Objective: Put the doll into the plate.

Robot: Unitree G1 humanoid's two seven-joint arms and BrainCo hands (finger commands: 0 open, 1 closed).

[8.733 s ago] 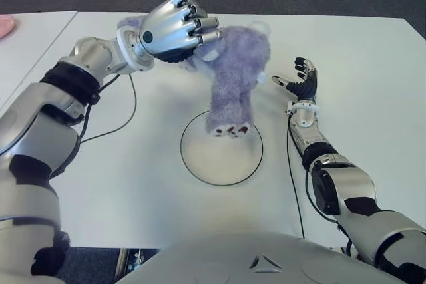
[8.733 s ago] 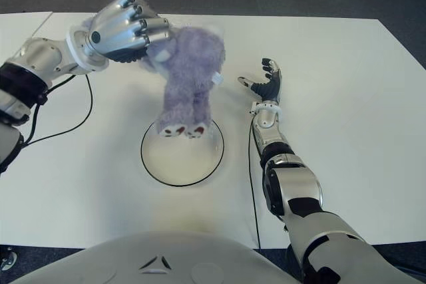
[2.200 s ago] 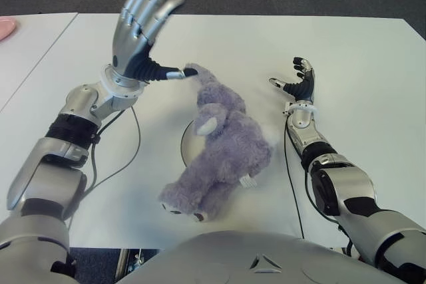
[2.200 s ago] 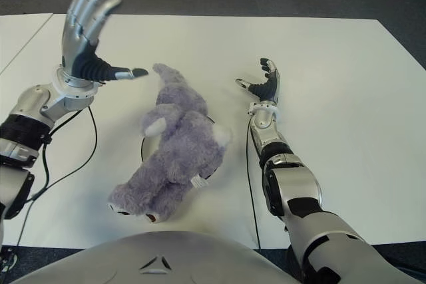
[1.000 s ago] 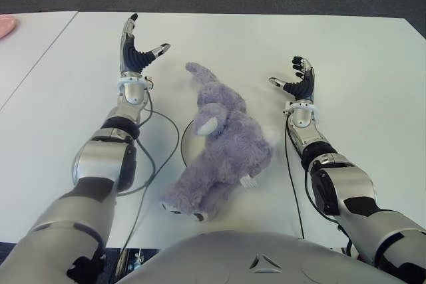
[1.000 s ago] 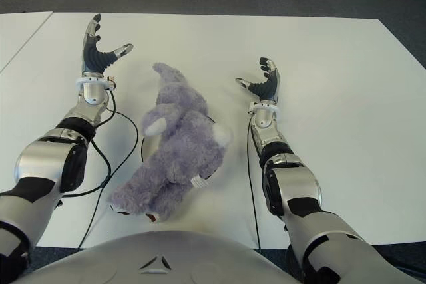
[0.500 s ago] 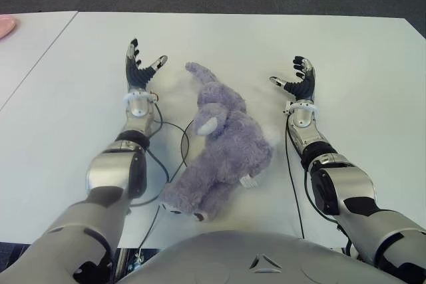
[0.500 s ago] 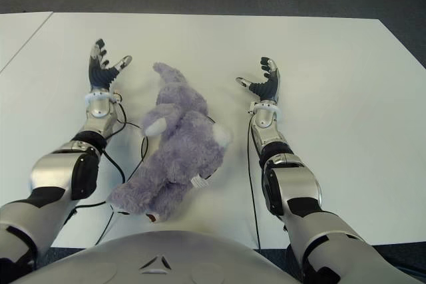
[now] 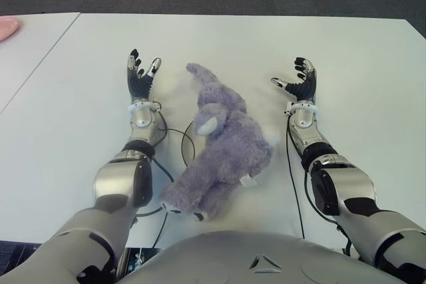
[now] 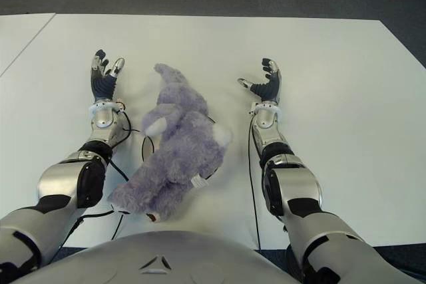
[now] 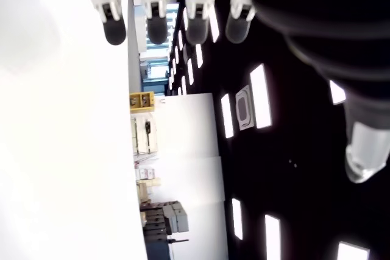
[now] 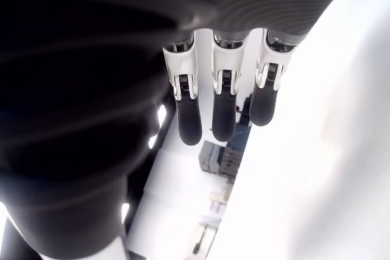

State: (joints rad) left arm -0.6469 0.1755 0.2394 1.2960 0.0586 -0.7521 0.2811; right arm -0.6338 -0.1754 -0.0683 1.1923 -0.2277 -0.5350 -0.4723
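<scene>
Left hand (image 9: 140, 82) on the white table (image 9: 373, 58), left of the doll (image 9: 223, 144), fingers spread, empty; its wrist view shows fingertips (image 11: 114, 27), ceiling lights and the room beyond. Doll sprawls over the plate (image 10: 145, 144), whose rim barely shows. Right hand (image 10: 265, 86) sits right of doll, fingers loosely apart, empty.

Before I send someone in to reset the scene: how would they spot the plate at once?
On the white table, look between the robot's two outstretched arms for the purple plush doll. The plate lies flat beneath it, mostly covered. Only its thin dark circular rim shows beside the doll, unlike the loose black cable curling nearby.
</scene>
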